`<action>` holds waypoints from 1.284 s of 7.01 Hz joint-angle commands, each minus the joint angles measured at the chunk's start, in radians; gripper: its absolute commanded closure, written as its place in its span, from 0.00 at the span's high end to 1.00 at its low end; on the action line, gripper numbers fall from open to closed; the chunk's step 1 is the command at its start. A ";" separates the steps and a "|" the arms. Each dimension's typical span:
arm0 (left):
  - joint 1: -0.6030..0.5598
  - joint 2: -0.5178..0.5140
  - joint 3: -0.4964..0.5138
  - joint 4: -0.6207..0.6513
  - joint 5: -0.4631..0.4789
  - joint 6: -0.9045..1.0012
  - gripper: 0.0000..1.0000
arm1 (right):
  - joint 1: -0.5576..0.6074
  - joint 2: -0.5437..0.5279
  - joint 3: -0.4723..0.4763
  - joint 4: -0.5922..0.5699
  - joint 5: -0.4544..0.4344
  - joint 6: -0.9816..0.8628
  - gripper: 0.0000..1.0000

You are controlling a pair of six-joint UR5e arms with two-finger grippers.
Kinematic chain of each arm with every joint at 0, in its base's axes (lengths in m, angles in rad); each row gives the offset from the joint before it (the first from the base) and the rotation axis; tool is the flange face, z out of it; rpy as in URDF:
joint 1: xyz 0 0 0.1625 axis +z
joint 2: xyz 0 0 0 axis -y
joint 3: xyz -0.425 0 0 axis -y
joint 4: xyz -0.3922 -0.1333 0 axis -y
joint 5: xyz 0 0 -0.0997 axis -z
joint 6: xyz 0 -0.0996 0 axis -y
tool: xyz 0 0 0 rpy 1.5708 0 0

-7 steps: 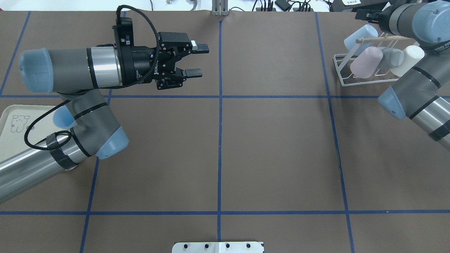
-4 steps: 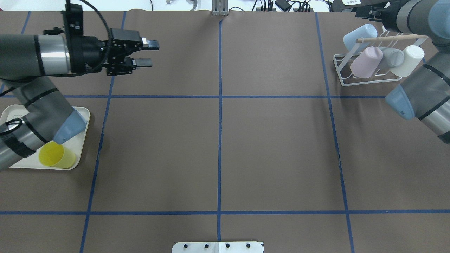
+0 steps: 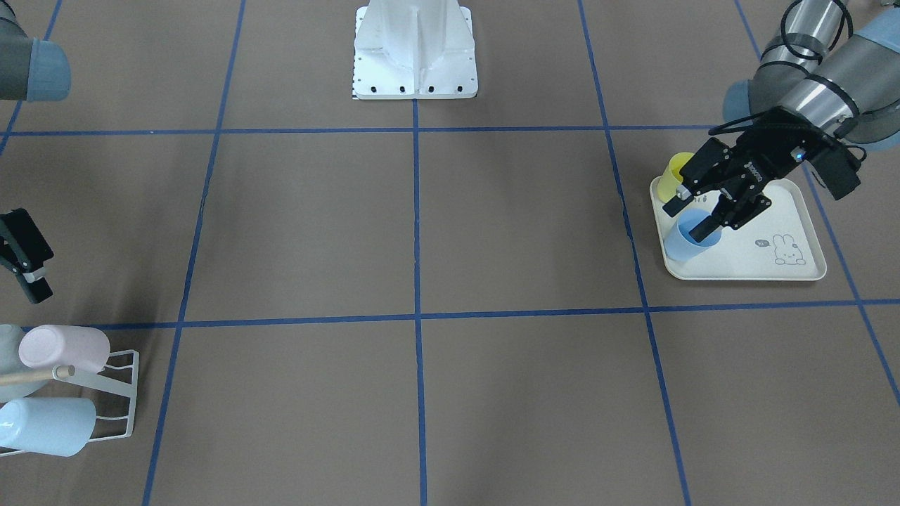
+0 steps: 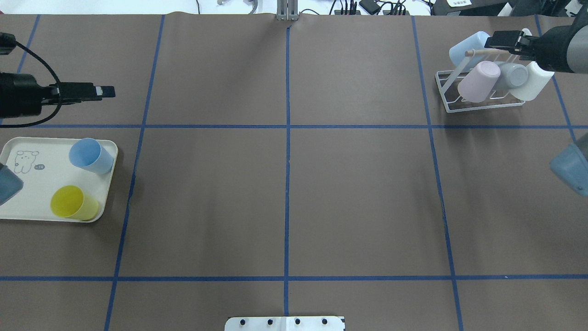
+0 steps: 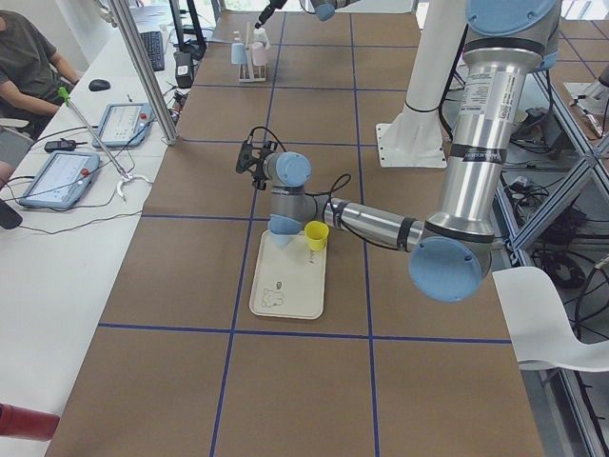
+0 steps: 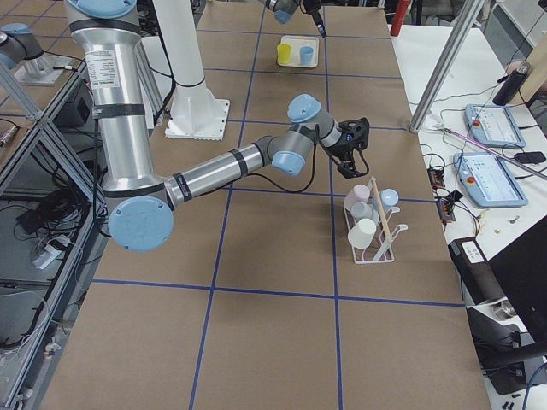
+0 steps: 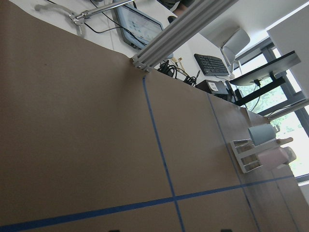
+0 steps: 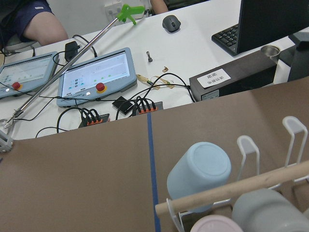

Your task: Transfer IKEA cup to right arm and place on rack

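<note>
left gripper (image 3: 688, 218) hangs in the air by the cream rabbit-printed tray (image 3: 773, 270), black fingers spread apart and empty. on my front camera it overlaps the light-blue plastic cup (image 3: 692, 242), but overhead it sits past the tray's far edge, apart from that cup. the cup stands upright in the tray, with the yellow plastic cup (image 3: 675, 167) upright near it. the right gripper (image 4: 503, 40) hovers over the small white wire rack (image 4: 477, 108), by its light wooden dowel (image 4: 477, 53). its jaws stand wide open. a pale-blue cup (image 4: 464, 48), pink cup (image 4: 477, 82), grey cup (image 4: 513, 76) and white cup (image 4: 535, 80) sit tilted on the rack.
</note>
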 commanded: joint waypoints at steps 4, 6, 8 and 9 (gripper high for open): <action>0.000 0.301 -0.193 0.433 0.139 0.396 0.73 | -0.039 -0.028 0.038 0.017 0.012 0.158 1.00; 0.003 0.303 -0.189 0.472 -0.095 0.379 0.73 | -0.060 -0.060 0.064 0.070 0.012 0.215 1.00; 0.112 0.301 -0.192 0.474 -0.135 0.274 0.73 | -0.066 -0.061 0.064 0.072 0.012 0.217 1.00; 0.142 0.301 -0.190 0.474 -0.130 0.246 0.73 | -0.068 -0.061 0.066 0.072 0.012 0.218 1.00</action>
